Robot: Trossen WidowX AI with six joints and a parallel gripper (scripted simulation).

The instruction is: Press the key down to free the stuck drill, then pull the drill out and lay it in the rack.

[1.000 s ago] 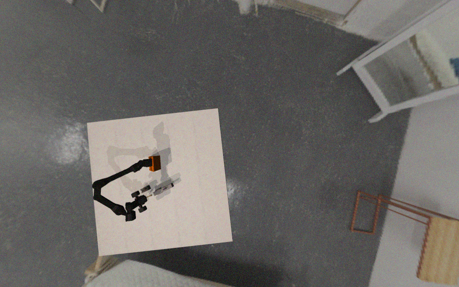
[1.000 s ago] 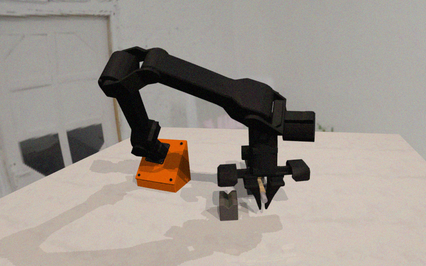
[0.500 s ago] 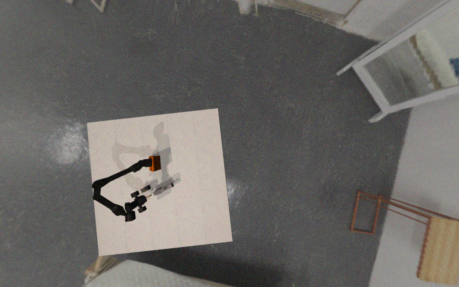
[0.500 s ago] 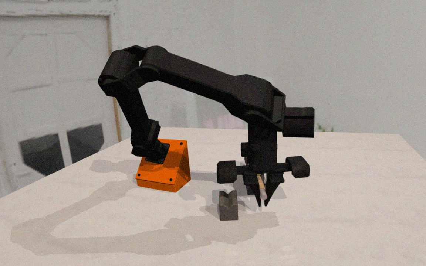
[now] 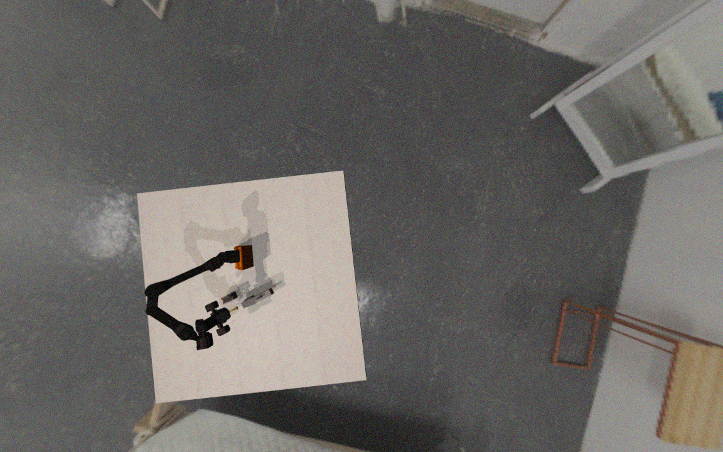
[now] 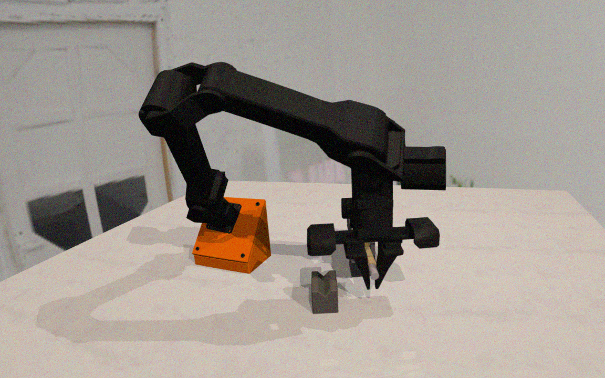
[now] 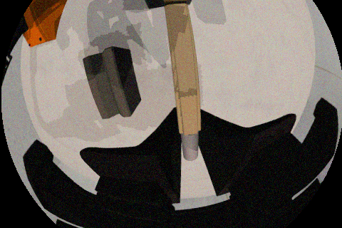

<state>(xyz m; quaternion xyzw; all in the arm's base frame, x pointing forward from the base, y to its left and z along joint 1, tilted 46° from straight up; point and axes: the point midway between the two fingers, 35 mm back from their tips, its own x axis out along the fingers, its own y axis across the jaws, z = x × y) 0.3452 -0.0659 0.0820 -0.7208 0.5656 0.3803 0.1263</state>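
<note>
- Drill (image 5: 232, 310) (image 6: 371, 258) (image 7: 182, 57), as I judge it, is the long tan bar with grey round end; it is above the table, outside the rack (image 5: 230, 297) (image 6: 324, 301) (image 7: 125, 78).
- Gripper (image 5: 223, 316) (image 6: 373, 285) (image 7: 184, 110) is narrow, closed on this bar.
- Probably it handles light and stiff, not very fragile.
- The round end may be slippery and turn; better to take hold across the sides of the tan body, near the middle for balance.
- Its side pins could catch on the dark block (image 5: 257, 297) (image 7: 153, 1).
- I count one drill, one rack with V-shaped groove, one dark block, one gripper with two fingers.
- Key I cannot tell surely, so I do not count it.
</note>
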